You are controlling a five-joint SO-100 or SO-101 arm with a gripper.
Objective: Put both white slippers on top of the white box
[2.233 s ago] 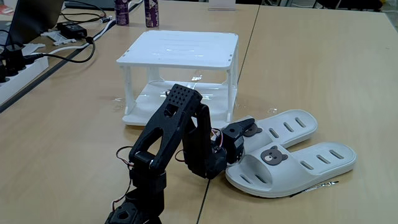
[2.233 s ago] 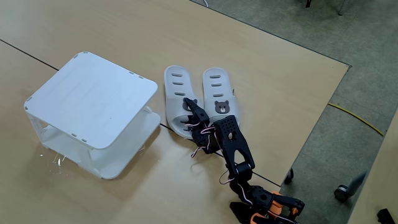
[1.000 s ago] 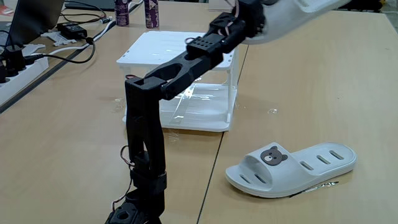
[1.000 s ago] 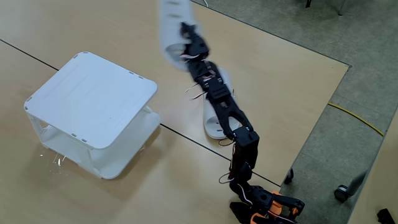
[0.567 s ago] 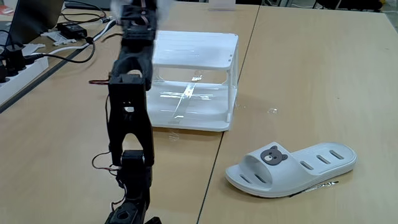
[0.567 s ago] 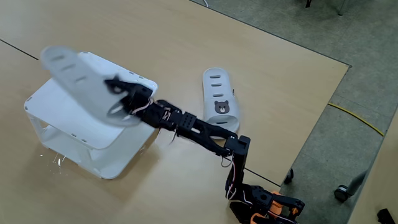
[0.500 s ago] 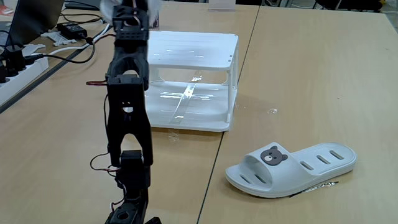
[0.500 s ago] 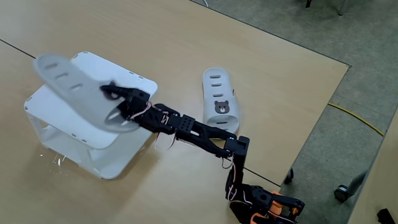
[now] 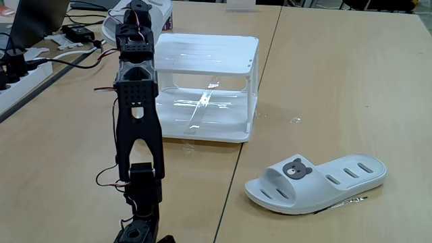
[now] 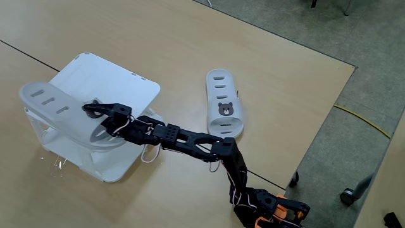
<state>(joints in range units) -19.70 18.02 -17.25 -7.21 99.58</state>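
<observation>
One slipper aloft: the held slipper (image 10: 60,111) was up over the white box (image 10: 120,85), pinched at its strap end by the gripper (image 10: 95,113), heel end jutting past the box's far-left edge in the high fixed view.
Gripper state: black fingers (image 10: 101,109) were clamped on that slipper's strap, jaws pressed onto it rather than spread.
Hard to make out: whether the sole was touching the flat top or hanging just above it could not be told.
Hidden in the low fixed view: the arm (image 9: 137,101) stood in front of the box's left side (image 9: 202,50), and the held slipper (image 9: 111,23) showed on both sides of the gripper (image 9: 138,10); its jaws could not be read from there.
Second slipper: the other slipper (image 10: 223,111) lay flat on the table (image 10: 278,82), bear badge up, well apart from the box, to the right in both fixed views (image 9: 317,181).
Clutter far left: a power strip (image 9: 17,74) and black cables (image 9: 74,50) sat on the neighbouring table.
Floor: a yellow cable (image 10: 364,120) ran across the grey carpet, right of the table.
</observation>
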